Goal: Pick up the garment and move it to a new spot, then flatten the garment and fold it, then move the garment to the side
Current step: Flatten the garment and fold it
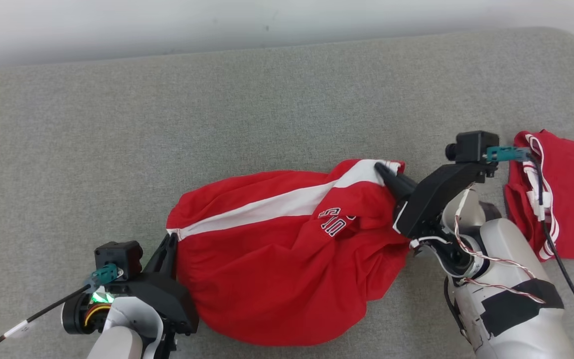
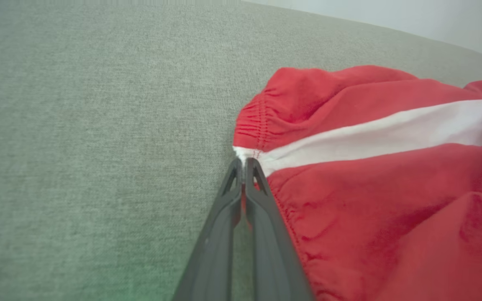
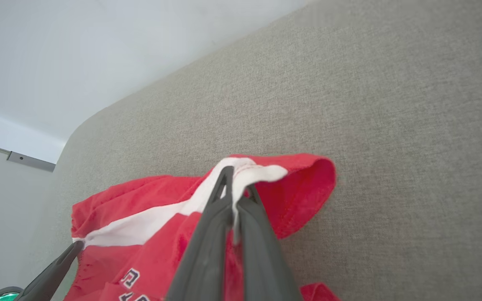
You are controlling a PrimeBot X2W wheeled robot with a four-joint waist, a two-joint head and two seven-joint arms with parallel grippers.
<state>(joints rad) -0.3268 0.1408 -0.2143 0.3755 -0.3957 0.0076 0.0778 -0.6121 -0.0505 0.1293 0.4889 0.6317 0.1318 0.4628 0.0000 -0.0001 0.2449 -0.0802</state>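
A pair of red shorts (image 1: 277, 249) with a white side stripe and dark lettering hangs bunched between my two grippers above the grey cushion. My left gripper (image 1: 171, 239) is shut on the elastic waistband end (image 2: 245, 152) of the white stripe. At the stripe's other end, my right gripper (image 1: 381, 170) is shut on the hem corner (image 3: 249, 173). In the right wrist view the shorts (image 3: 149, 217) sag below the fingers, and the left gripper's fingertip (image 3: 71, 251) shows at the lower left.
A second red garment (image 1: 566, 199) with white trim lies folded at the right edge of the grey upholstered surface (image 1: 217, 114), just behind my right forearm. A pale wall runs along the far edge. Bare cushion stretches to the left and back.
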